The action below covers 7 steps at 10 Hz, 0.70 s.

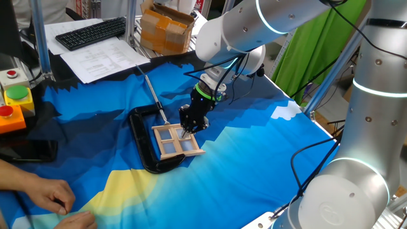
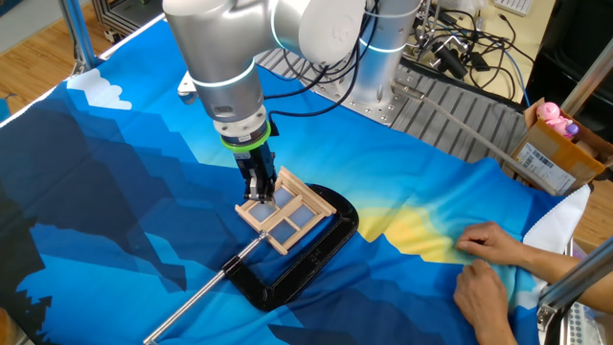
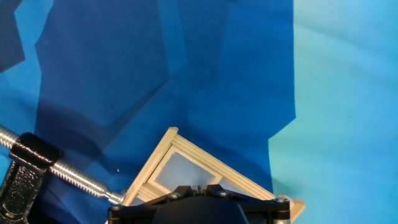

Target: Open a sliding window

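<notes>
We note the claw shut, jaws together, fingertips down on the sliding window at a pane by the crossbar; nothing is held between them. The window lies flat at frame centre in both fixed views, on the blue and yellow cloth. In the hand view two wooden corners and a pane show, bottom centre. A black C-clamp wraps its far side, touching the frame, with its screw rod running toward the upper left. A person's hands rest on the cloth, lower left. Keyboard, papers and a cardboard box sit along the top edge.
</notes>
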Available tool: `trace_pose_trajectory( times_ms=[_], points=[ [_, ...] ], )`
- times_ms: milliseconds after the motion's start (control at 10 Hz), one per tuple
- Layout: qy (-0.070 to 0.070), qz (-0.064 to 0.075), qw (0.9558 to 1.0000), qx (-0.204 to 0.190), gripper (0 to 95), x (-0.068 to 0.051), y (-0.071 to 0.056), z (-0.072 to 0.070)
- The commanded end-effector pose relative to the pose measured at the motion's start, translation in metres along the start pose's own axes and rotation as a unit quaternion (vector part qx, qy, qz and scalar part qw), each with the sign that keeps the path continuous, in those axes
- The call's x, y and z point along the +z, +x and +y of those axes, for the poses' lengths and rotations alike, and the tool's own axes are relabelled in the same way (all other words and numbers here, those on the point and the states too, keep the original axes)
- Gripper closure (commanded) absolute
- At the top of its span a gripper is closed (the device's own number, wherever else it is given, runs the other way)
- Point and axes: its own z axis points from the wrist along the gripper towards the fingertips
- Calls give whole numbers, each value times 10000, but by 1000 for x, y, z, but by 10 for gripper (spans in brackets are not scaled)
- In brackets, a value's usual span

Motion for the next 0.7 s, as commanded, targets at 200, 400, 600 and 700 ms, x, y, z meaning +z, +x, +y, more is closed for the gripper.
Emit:
trace_pose_trajectory(
  times_ms=[200,400,600,700],
  points=[
    [1,20,10000,37,950,0,0,0],
    [0,28,10000,66,950,0,1,0],
    [2,32,10000,83,950,0,1,-1],
    [2,32,10000,75,950,0,1,-1]
  ],
)
